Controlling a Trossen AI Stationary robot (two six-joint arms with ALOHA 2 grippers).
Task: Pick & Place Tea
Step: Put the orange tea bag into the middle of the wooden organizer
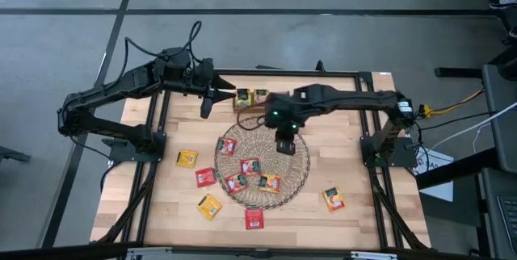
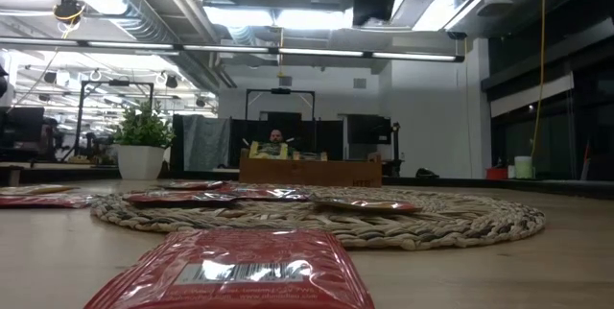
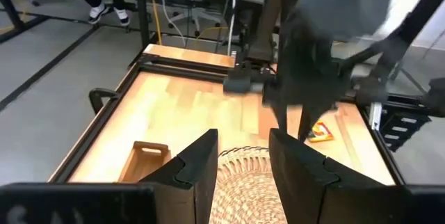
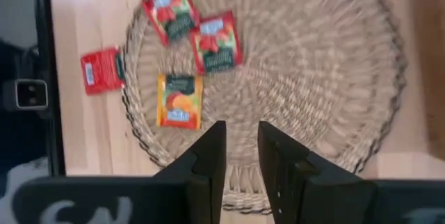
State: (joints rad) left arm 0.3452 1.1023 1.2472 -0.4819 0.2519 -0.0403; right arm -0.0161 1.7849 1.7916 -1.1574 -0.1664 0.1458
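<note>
Woven wicker fills the middle of the high view: the round mat [image 1: 262, 165] carries four sachets [image 1: 250, 165], with more scattered on the bare wood around it — lower left, bottom centre and one orange one [image 1: 333, 199] at the lower right. The right gripper [image 1: 285, 144] hangs over the mat's upper part, hiding the weave beneath it. Its wrist view shows the fingers [image 4: 208, 156] narrowly parted with nothing between them, above four mat sachets and a red one [image 4: 102, 71] just off the rim. The left gripper [image 1: 212, 92] sits near the upper left of the table by a small wooden box [image 1: 250, 98]; seen past its wrist, its fingers [image 3: 201, 165] stand apart, empty. What stands in the box is yellow-and-green sachets. The low view shows only the right arm; a red sachet [image 2: 235, 268] fills its bottom edge, cut off, and a potted plant [image 2: 142, 141] and a seated person [image 2: 276, 142] appear far behind, which no other view shows.
</note>
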